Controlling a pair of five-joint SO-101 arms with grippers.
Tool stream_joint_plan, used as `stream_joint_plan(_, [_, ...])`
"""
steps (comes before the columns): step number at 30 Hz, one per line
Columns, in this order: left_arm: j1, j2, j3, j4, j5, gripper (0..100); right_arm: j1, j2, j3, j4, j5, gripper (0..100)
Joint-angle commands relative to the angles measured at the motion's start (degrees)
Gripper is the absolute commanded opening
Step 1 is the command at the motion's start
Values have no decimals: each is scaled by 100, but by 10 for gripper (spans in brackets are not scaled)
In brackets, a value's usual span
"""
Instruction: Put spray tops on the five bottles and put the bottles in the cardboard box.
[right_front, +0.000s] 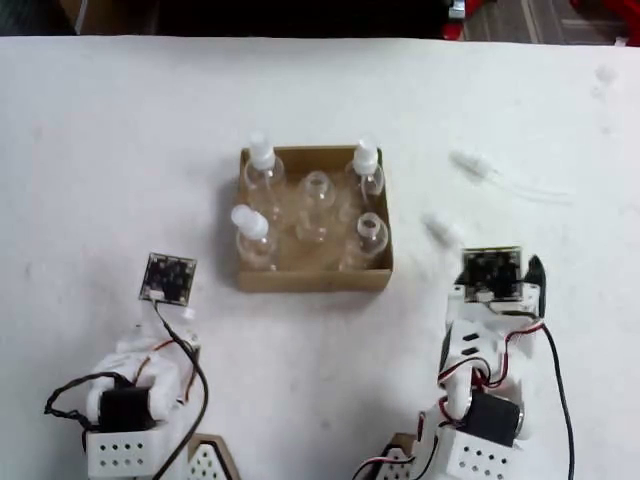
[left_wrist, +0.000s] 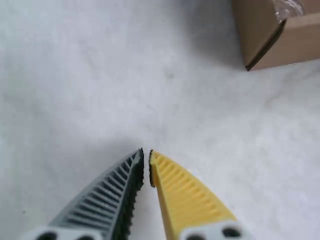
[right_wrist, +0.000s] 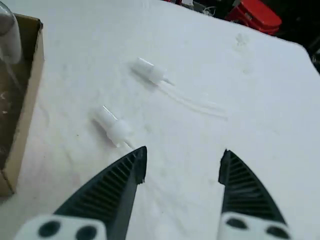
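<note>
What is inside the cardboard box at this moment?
The cardboard box holds five clear bottles. Three carry white spray tops; the centre bottle and the near-right corner bottle have bare necks. The bottles hide much of its floor.

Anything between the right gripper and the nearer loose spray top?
Nothing visible: just table between the open right gripper and the nearer spray top; the second spray top lies farther off.

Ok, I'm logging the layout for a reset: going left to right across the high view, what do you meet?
left arm → cardboard box → loose spray top nearest the box → right arm
</note>
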Motion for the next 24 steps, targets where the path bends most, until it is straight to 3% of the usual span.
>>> stream_joint_plan(1, [75,-48,-9,-132,-35,25,-84,716,-774,145,448,212])
stream_joint_plan(9, [75,-48,-9,-132,-35,25,207,4734,-3534,971,800,212])
stream_joint_plan(15, [75,-48,-9,-132,-35,25,171,7574,-5635,2053,1723,212])
stream_joint_plan(24, [75,-48,-9,-132,-35,25,-268,10202,-7789,2993,2637,212])
